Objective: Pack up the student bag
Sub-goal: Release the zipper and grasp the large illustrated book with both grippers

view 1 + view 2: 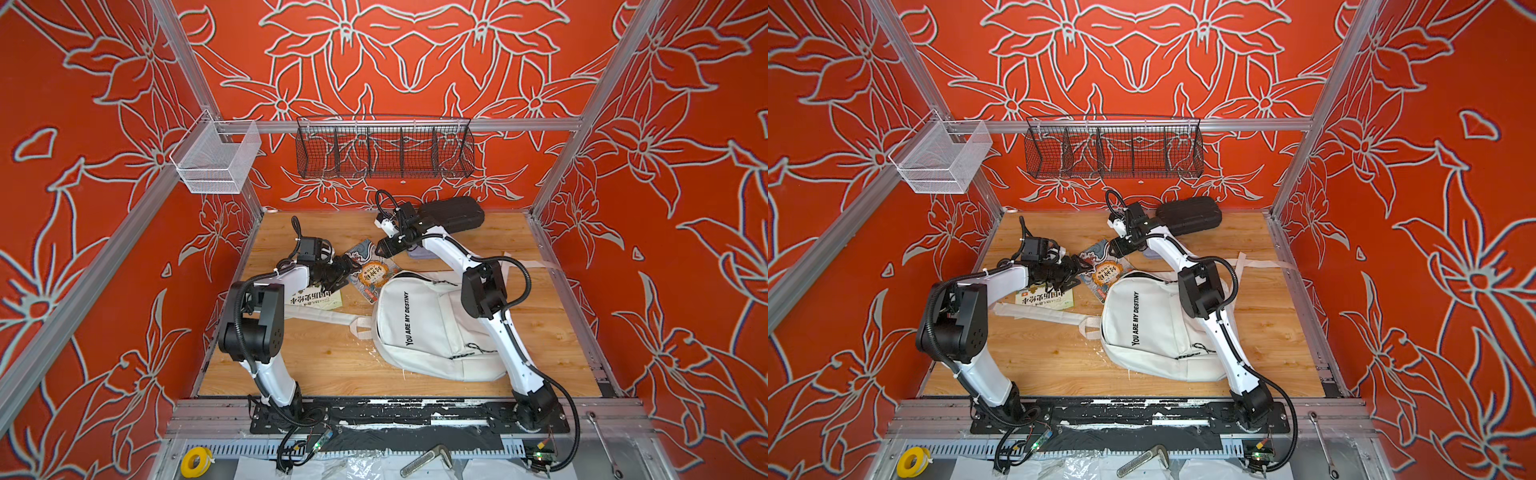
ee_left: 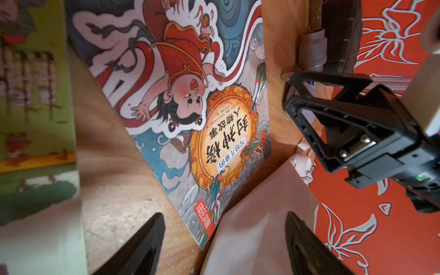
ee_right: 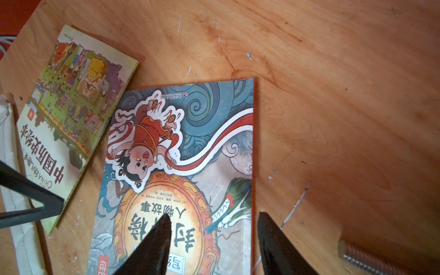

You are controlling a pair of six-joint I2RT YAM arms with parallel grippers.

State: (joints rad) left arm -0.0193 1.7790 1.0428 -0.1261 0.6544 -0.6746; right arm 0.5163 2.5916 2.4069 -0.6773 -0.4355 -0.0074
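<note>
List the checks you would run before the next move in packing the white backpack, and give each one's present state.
1. Left hand open and empty: ok.
2. Right hand open and empty: ok.
3. Storybook lying flat on the table: ok.
4. Student bag mouth open to take a book: cannot tell; only a dark unzipped gap shows.
5. Hands clear of each other: probably not ok; both crowd the storybook.
</note>
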